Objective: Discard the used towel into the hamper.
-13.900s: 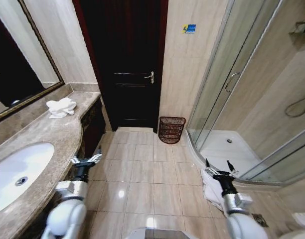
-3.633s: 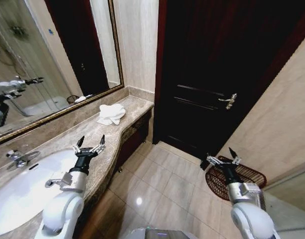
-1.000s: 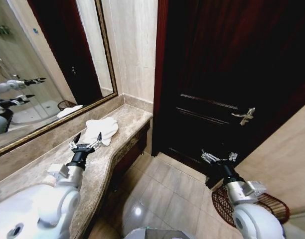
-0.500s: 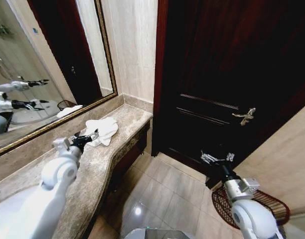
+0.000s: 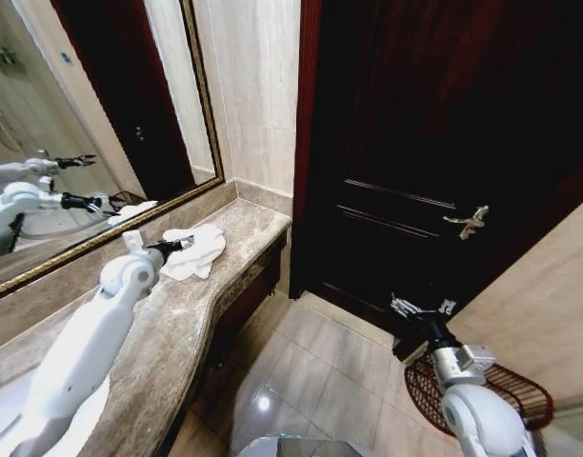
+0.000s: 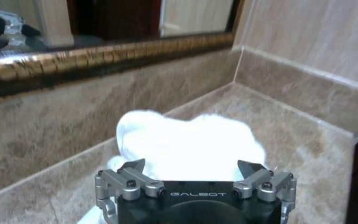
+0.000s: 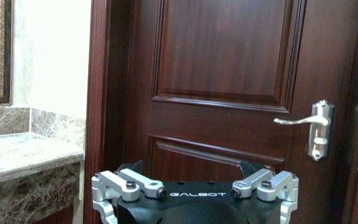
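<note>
Brown stone counter point(image 5: 191, 314) under a big mirror point(image 5: 72, 143), dark door point(image 5: 444, 152) close by. White towel point(image 5: 198, 249) on the counter near the wall. Left gripper point(image 5: 177, 245) spread wide, right at the towel. Right gripper point(image 5: 420, 308) wide too, held up by the door. Hamper point(image 5: 506, 392) on the floor, well apart from the towel.

White towel point(image 5: 197, 251); reddish-brown hamper point(image 5: 482, 388)

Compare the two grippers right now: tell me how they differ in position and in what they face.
The left gripper reaches out over the counter to the white towel; the right gripper is held up in front of the door. The left faces the towel, the right faces the dark door. Both are open and empty.
</note>
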`<state>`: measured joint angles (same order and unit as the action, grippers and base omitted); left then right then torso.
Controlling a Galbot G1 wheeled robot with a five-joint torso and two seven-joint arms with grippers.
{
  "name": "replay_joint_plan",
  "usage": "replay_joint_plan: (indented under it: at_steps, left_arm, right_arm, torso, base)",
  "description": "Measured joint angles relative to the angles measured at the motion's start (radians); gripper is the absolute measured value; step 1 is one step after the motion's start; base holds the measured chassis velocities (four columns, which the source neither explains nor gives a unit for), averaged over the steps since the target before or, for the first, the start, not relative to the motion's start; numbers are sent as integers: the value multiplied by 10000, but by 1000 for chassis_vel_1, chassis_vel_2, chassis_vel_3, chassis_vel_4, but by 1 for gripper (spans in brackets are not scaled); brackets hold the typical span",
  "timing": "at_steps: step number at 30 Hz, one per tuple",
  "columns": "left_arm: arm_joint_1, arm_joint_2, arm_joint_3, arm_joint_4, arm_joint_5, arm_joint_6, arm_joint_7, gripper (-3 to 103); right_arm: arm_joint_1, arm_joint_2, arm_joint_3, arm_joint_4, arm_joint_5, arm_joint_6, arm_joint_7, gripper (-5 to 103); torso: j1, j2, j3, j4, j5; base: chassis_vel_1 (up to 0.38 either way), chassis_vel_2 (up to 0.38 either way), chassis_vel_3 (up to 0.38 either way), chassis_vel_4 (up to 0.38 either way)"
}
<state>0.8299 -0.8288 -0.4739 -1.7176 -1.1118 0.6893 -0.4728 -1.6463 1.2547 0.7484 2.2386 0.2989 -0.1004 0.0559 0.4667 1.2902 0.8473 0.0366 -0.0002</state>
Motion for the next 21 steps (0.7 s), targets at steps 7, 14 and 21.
replay_joint_plan:
  at_steps: [7, 14, 21]
  left_arm:
    - [-989, -307, 839, 1395, 566, -87, 57, 100]
    - [-1735, -492, 1517, 2528, 1365, -322, 627, 100]
    - [-1721, -593, 1634, 2844, 1585, -447, 1023, 94]
  right_arm:
    - [-134, -2, 108, -7, -4, 175, 59, 100]
    - [-157, 1, 195, 35, 18, 234, 152, 100]
    - [-145, 119, 131, 249, -17, 226, 167, 100]
  torso:
    - [0, -1, 0, -1, 0]
    - [0, 0, -1, -2, 3]
    - [-1, 0, -1, -1, 3]
  base:
    - [0, 0, 0, 0]
    - [0, 0, 0, 0]
    - [0, 0, 0, 0]
